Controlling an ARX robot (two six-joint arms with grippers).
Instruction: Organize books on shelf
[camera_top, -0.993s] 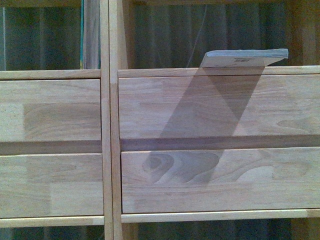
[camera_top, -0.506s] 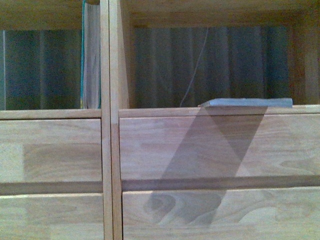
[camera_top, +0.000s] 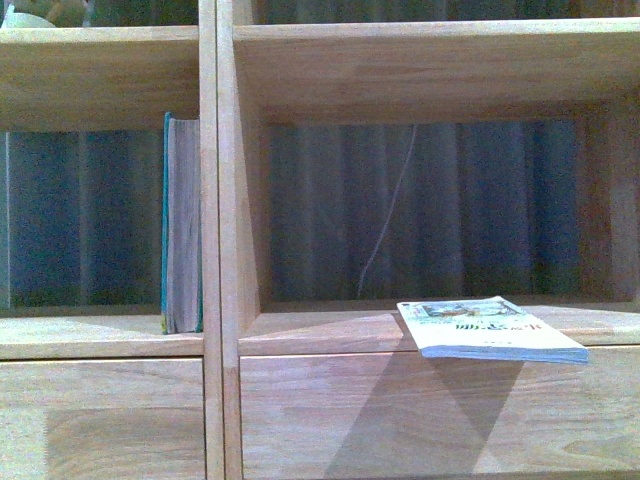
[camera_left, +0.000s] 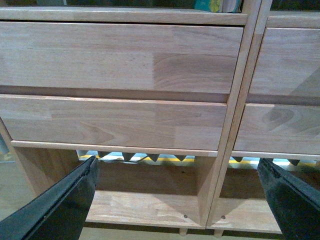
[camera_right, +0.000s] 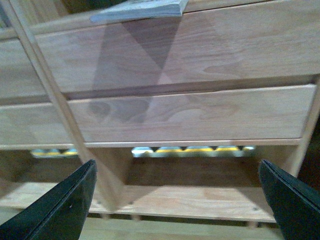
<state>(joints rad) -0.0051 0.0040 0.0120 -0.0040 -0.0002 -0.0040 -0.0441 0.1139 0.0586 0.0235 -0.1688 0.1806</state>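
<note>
Nearest, on the left gripper (camera_left: 176, 161), black fingers (camera_left: 60, 210) splayed wide with nothing between them. Same on the right gripper (camera_right: 176, 162): spread apart, gripping nothing. Both well clear of the light-wood shelf (camera_top: 225, 200), facing its plain drawer fronts (camera_left: 115, 57) with open air in the gap. Below the drawers, lower cubbies (camera_left: 145, 205) with bare wooden floors.

Above the drawers, in the right-hand cubby, the white paperback (camera_top: 490, 330): thin, lying flat and skewed, cover up, dark lettering and small pictures showing. Pushed past the cubby's front edge, with its near side hanging over the drawer front and throwing a slanted shadow down the wood. Open room above it and to its left, up to the central upright.

In the left-hand cubby, the teal book (camera_top: 181, 225): thicker, standing upright, cream page edges facing out, pressed against the central upright. Open room on its left.

Farthest back, a dark pleated backdrop (camera_top: 500, 210) behind both cubbies, crossed by a thin pale cord (camera_top: 392, 210).
</note>
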